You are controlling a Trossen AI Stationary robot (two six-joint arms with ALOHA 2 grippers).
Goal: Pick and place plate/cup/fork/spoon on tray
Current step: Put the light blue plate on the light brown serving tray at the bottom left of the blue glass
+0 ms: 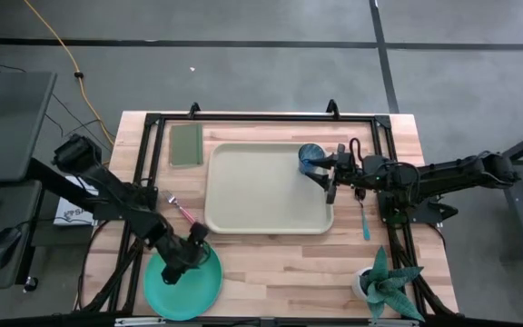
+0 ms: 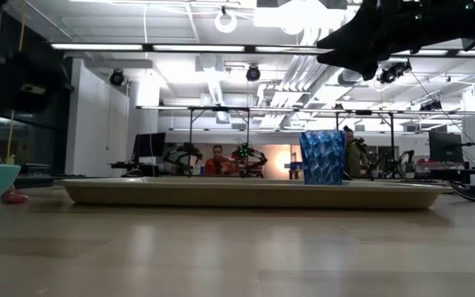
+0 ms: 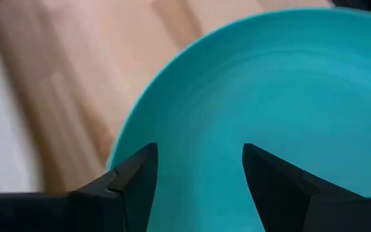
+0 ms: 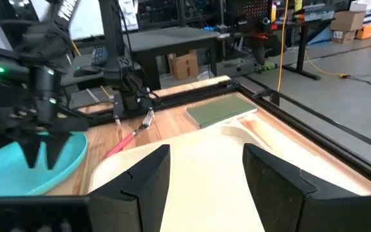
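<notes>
Hovering over: the plate (image 1: 185, 283), a teal disc at the counter's near left edge, with the left tool (image 1: 192, 249) poised above its rim on the tray side, jaws spread and gripping nothing.
Plate seen close: the left wrist view shows both dark fingers (image 3: 137, 177) apart with teal between them, likely lined up to pinch the rim.
Cup: the cup (image 1: 310, 157) stands upright inside the tray (image 1: 243, 195) near its far right corner; by the look of it, already delivered.
Right tool: the right tool (image 1: 329, 172) is held nearly level well above the cup, above the tray's right edge, jaws apart and empty.
Fork: the fork (image 1: 185, 212) lies on the counter between plate and tray, off the tray.
Spoon: the spoon (image 1: 364, 222) lies on the counter just right of the tray, partly under the right arm.
Surroundings: a green pad (image 1: 186, 144) sits left of the tray; a potted plant (image 1: 387, 283) occupies the near right corner.
</notes>
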